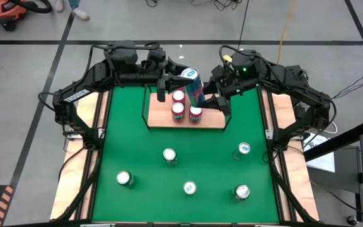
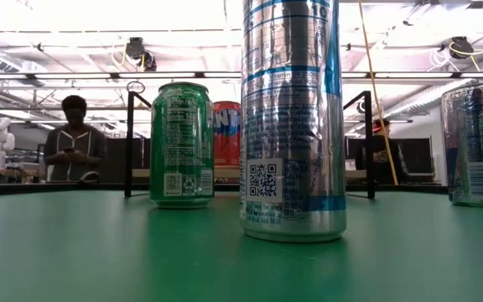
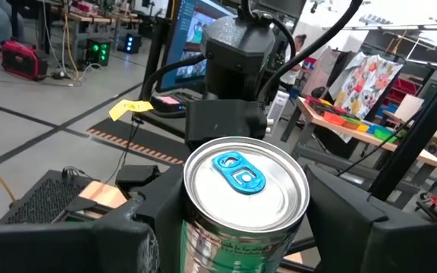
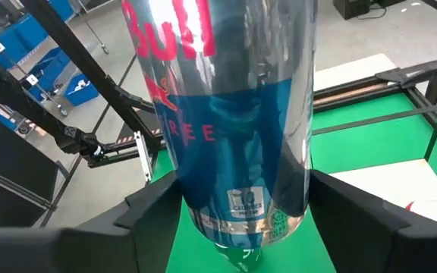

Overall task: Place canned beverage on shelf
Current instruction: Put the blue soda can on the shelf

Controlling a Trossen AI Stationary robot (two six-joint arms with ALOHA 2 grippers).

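Observation:
A tall blue-and-silver beverage can [image 1: 192,85] hangs tilted in the air over the shelf's far part, between my two grippers. My left gripper [image 1: 169,82] is shut on it from the table's left, and my right gripper [image 1: 214,96] closes on it from the right. The shelf [image 1: 162,121], a light-wood board with thin black rails, lies on the far part of the green mat. Red cans [image 1: 178,110] with silver tops stand upright on it. In the left wrist view the can's silver top with a blue tab [image 3: 241,174] shows above the fingers. My left gripper [image 3: 241,227] pinches the can's upper wall just under the top rim [image 3: 203,235], one finger on each side. The fingers come about level from the table's left. The can is lifted clear of the shelf, its top leaning toward the far edge. My right gripper [image 4: 241,205] has its two fingers [image 4: 154,208] against opposite sides of the can's lower wall [image 4: 196,205], near its bottom end. It comes from the table's right, slanting slightly down. The can stands tilted between the fingers, above the shelf board.
Several more cans stand upright on the green mat [image 1: 219,164] nearer the front, among them a silver one [image 1: 169,155] and a green one [image 1: 244,149]. A person [image 2: 74,138] stands in the room beyond the table.

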